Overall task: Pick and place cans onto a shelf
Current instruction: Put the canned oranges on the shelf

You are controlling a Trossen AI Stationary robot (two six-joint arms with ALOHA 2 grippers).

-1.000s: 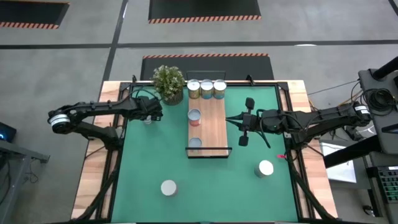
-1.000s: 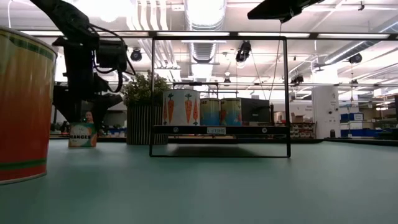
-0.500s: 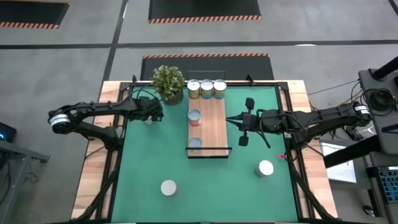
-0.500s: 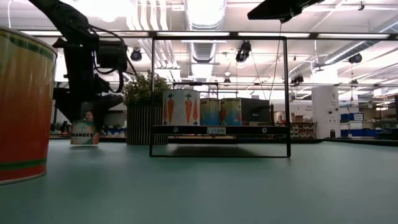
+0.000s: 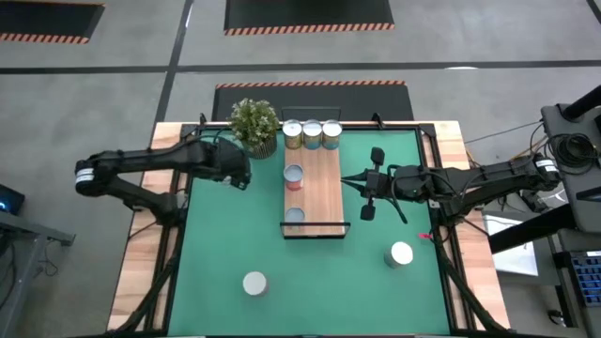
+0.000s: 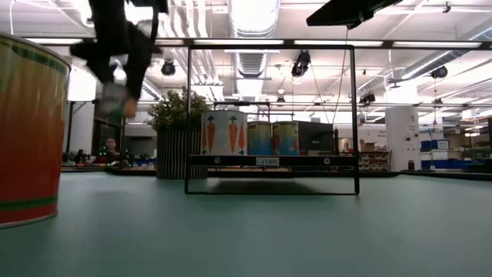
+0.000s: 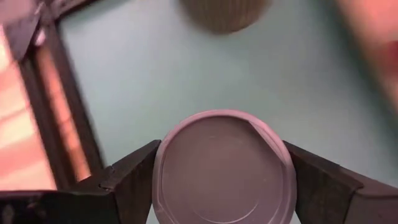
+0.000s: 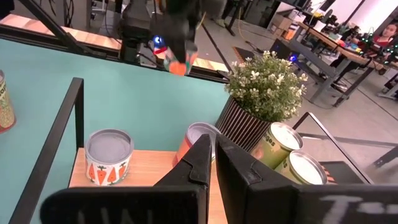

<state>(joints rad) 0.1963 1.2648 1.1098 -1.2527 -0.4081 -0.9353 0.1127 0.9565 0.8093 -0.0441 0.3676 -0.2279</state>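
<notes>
High view: I see the green mat [image 5: 310,263] covering the table, so the cans stand out against it. At its centre lies the long light-brown wooden shelf [image 5: 324,192] with black wire ends, already holding five cans. Two loose silver-topped cans [image 5: 254,283] wait near the front. My left gripper [image 5: 238,176] hangs above the mat just left of the shelf, beside the potted green plant [image 5: 254,123], fingers clamped on a small orange-labelled can [image 7: 224,168] lifted clear, I judge for carrying to the shelf. My right gripper [image 5: 369,194] idles, fingers pressed together and empty, just right of the shelf.
</notes>
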